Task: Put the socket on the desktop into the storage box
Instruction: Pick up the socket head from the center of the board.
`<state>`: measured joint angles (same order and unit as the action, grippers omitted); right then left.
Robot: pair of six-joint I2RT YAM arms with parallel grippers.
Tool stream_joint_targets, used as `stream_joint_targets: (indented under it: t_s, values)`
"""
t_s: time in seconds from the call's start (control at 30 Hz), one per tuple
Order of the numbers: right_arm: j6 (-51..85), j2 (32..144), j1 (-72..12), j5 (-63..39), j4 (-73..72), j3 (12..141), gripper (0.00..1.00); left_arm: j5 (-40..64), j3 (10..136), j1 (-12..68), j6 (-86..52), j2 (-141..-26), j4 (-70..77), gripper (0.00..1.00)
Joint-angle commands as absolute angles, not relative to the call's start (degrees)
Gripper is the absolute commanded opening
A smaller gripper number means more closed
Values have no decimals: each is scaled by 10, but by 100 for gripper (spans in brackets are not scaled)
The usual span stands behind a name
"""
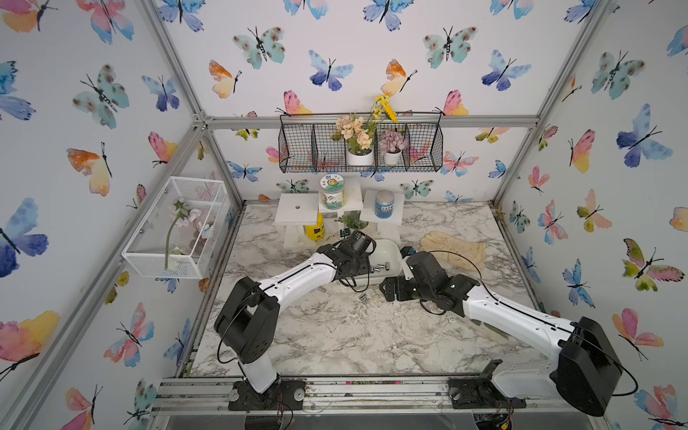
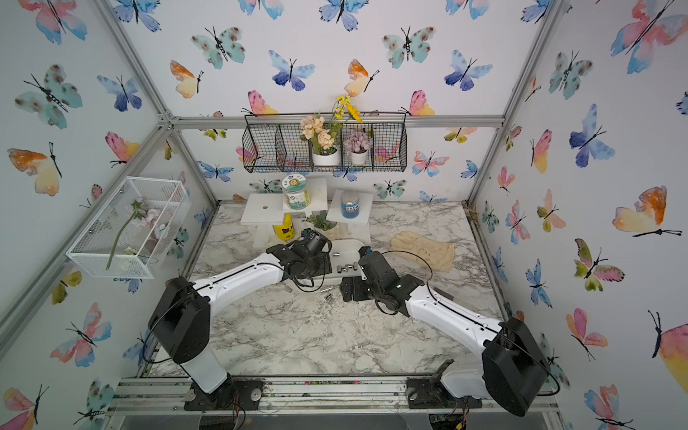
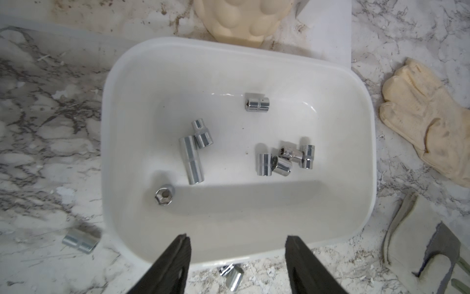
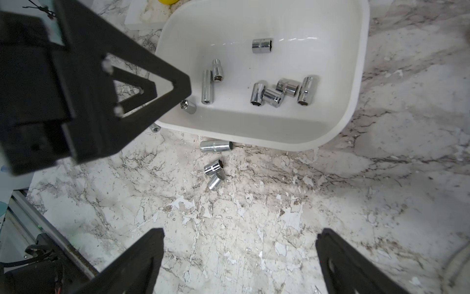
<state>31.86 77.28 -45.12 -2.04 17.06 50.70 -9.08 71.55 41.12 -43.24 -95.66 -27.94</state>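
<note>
Left tool (image 3: 238, 238) hangs open and empty over the storage box (image 3: 254, 224) with several sockets (image 3: 282, 163) inside, right tool (image 4: 240, 231) gapes wide, empty, above the bench (image 4: 254, 216), loose sockets (image 4: 215, 147) lying just beside the box.

On the desktop (image 1: 335, 335), the storage box (image 3: 356, 122) is set toward the far edge; loose sockets (image 4: 215, 147) and a glove (image 1: 454, 247) are laid nearby.

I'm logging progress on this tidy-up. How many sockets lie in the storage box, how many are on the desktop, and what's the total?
Sockets in the storage box: 8
Sockets on the desktop: 4 (one partly hidden at the box's corner)
Total: 12
</note>
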Motion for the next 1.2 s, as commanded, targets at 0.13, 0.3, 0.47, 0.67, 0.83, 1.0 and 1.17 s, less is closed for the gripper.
stream_joint_targets:
  t_s: [0.13,0.3,0.47,0.67,0.83,1.0,1.17]
  values:
    - [321,840,-496,1,159,546,99,-119,595,378,-445,-800,-294,70]
    - [327,896,-522,25,155,573,99,-116,537,356,-450,-708,-312,78]
    - [330,945,-536,38,145,601,98,-92,489,333,-458,-632,-315,79]
    - [336,992,-545,68,140,632,97,-95,455,328,-471,-580,-319,79]
    - [344,1032,-550,92,147,658,96,-97,450,325,-472,-573,-329,79]
    - [351,1066,-555,107,153,682,94,-96,450,324,-472,-572,-328,79]
    - [354,1095,-558,123,161,707,91,-94,449,323,-472,-574,-328,78]
